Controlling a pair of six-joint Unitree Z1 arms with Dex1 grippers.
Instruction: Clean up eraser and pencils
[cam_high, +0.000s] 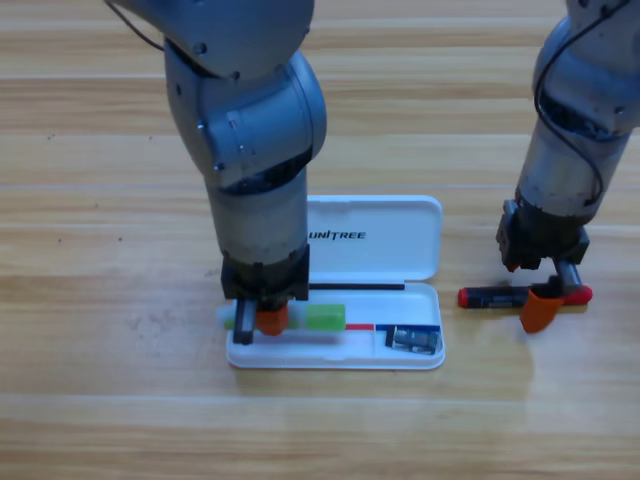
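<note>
The white case lies open at the table's middle. Over its lower tray my left gripper holds a green eraser. My left gripper points straight down onto the eraser's left part and hides it there, with a pale green end showing at the tray's left edge. Right of the case, a pencil with red ends and a black middle rests flat on the table. My right gripper is down over its right half, open, with one orange jaw in front of the pencil and the other behind it.
A small dark metal object sits in the tray's right compartment. The case's lid lies flat behind the tray. Bare wooden table surrounds the case and pencil.
</note>
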